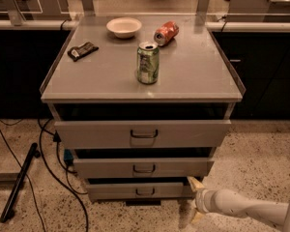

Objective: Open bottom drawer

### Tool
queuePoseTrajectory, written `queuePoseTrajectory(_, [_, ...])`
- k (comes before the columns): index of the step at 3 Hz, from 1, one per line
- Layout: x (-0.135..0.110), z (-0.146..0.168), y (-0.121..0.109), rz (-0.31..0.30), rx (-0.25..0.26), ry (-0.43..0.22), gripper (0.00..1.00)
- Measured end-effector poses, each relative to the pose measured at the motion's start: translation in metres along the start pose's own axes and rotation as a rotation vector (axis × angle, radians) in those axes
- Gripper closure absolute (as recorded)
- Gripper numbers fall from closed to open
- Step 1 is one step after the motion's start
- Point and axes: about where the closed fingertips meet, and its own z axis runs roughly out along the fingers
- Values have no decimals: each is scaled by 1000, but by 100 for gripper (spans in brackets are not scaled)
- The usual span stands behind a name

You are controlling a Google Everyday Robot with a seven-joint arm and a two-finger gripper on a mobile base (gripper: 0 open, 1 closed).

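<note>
— Leftward first: what's logged?
— Black pole (19,183) lying on the floor. On the table (198,83): dark packet (82,50), white bowl (123,27), green can (148,63) upright, red can (166,33) on its side.
— Bottom drawer?
— Bottom drawer (111,191) sits lowest of three, with a dark gap above it and the handle at centre.
— Gripper?
— Gripper (192,200) is low at the drawer's right end, fingers spread apart, grasping nothing.

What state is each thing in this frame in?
bottom drawer: slightly out at most.
middle drawer: slightly out.
top drawer: slightly out.
green can: upright.
red can: on its side.
bowl: upright, looks empty.
gripper: fingers open, at bottom drawer's right end.
</note>
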Motion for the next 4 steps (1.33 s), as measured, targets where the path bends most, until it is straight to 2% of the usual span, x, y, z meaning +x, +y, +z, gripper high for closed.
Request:
queuePoseTrajectory(2, [9, 12, 9, 44, -88, 52, 0])
queuePoseTrajectory(4, [2, -11, 18, 58, -111, 32, 0])
